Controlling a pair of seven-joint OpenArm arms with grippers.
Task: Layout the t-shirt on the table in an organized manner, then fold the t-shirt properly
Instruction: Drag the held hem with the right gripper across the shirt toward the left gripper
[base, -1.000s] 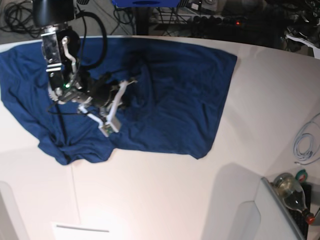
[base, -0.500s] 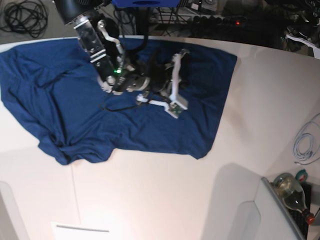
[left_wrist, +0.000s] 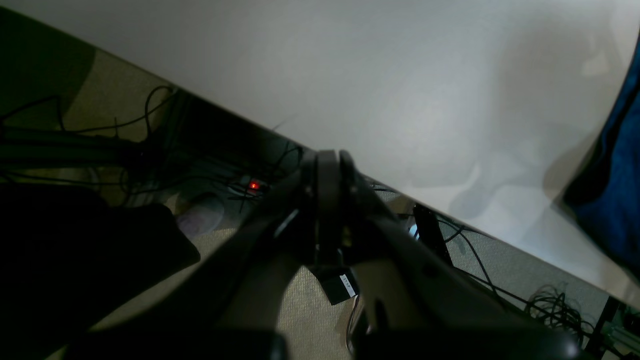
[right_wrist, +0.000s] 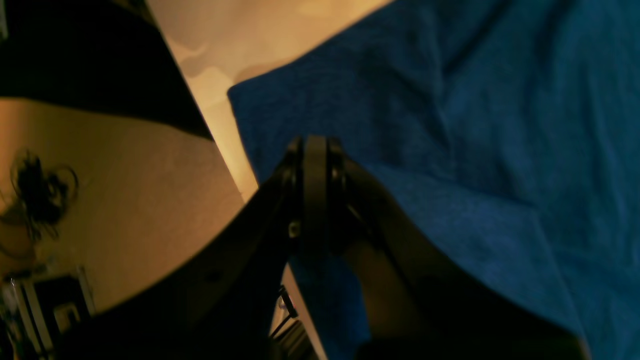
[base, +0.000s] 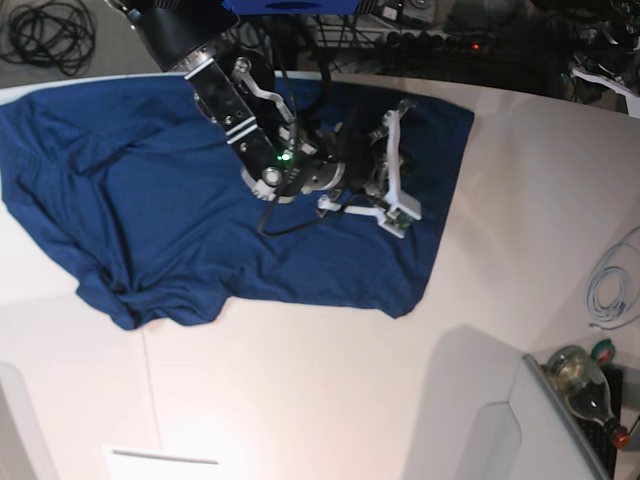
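The t-shirt (base: 200, 200) lies spread on the desk (base: 330, 390), bunched at its near-left corner. The right claw (right_wrist: 315, 150), pinched empty, hovers above its far-right part, likely to smooth. The left claw (left_wrist: 327, 165) is closed, idle beyond the desk edge.

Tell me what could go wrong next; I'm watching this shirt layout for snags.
The t-shirt is bunched at its near left corner, so a fold now would likely lock in wrinkles. The right gripper, shut, hovers well above the cloth near its right edge and could drag it if lowered. A white cable and a bottle near the table edge could snag a sweeping arm.
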